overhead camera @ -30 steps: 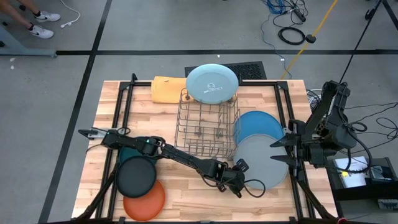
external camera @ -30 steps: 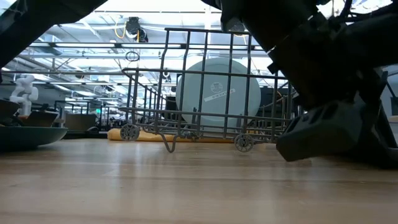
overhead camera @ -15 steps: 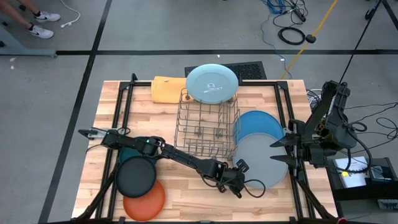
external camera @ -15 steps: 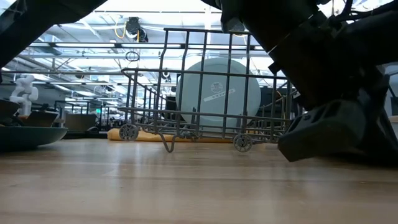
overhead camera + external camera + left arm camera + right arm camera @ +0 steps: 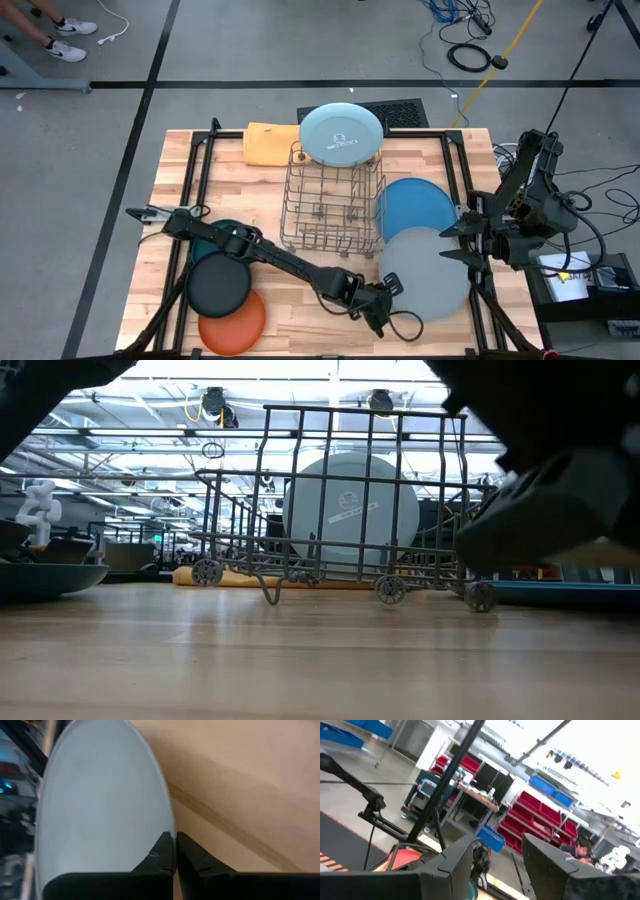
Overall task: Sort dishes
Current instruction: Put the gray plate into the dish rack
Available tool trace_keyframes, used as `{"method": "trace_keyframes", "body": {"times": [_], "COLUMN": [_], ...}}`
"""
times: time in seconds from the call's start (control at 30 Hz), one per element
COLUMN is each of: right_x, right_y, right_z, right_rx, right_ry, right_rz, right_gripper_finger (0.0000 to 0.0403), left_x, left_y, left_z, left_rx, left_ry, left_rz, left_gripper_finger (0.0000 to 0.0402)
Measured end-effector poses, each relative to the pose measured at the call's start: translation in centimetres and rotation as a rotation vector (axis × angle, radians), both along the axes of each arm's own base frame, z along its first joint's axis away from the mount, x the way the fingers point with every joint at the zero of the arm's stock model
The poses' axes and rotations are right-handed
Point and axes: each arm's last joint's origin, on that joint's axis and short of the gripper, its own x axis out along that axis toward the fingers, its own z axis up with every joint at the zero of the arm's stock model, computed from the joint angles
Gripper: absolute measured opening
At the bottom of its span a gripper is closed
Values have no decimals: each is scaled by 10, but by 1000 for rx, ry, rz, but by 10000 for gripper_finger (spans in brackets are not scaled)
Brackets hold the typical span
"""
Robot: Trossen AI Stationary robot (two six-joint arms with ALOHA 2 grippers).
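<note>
My left gripper [image 5: 388, 293] reaches across the table's near middle and is shut on the grey plate [image 5: 428, 272]. That plate overlaps the near rim of the medium blue plate [image 5: 415, 205], which lies flat right of the wire rack [image 5: 330, 200]. The light blue plate [image 5: 342, 135] stands on edge at the rack's far end. The black plate [image 5: 220, 285] lies on the orange plate [image 5: 235, 322] at the near left. The dark teal plate [image 5: 208, 242] is mostly hidden behind them. My right gripper [image 5: 447, 243] is open and empty at the table's right edge. My left gripper pinches the grey plate's rim [image 5: 169, 831] between its two fingers, at the plate's near-left side [image 5: 393, 283]. The fingers come slanting from the table's left. The held side is raised off the table; whether the far side rests on the blue plate, I cannot tell.
A folded orange-yellow cloth [image 5: 270, 142] lies at the far left of the rack. Black frame rails [image 5: 190, 190] run along both table sides. Bare wood [image 5: 300, 320] shows along the near edge between the plate stacks.
My left gripper has gone toward the table's near edge and up, taking hold of the grey plate. The grey plate has risen at its held side and shifted toward the near right, uncovering more of the medium blue plate.
</note>
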Motion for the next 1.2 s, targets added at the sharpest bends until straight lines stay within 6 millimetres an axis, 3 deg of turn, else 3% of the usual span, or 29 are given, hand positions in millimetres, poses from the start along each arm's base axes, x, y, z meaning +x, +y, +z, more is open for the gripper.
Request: {"method": "trace_keyframes", "body": {"times": [0.3, 0.7, 0.83, 1.0, 1.2], "right_x": [1, -11, -18, -27, -30], "right_y": [2, 11, 18, 28, 30], "right_z": [0, 5, 7, 7, 7], "right_rx": [-10, -51, -79, -132, -138], "right_ry": [-5, -58, -89, -138, -137], "right_rz": [7, 74, 132, 249, 242], "right_gripper_finger": [164, 164, 164, 164, 164], "left_x": [-6, -35, -48, -63, -82], "left_y": [-18, -41, -37, -17, 4], "left_z": [28, 120, 142, 171, 214], "left_rx": [89, -57, -122, -238, -328], "left_ry": [-134, -352, -324, -245, -244], "left_rz": [48, 106, 127, 160, 131], "left_gripper_finger": [1, 0, 0, 0, 0]}}
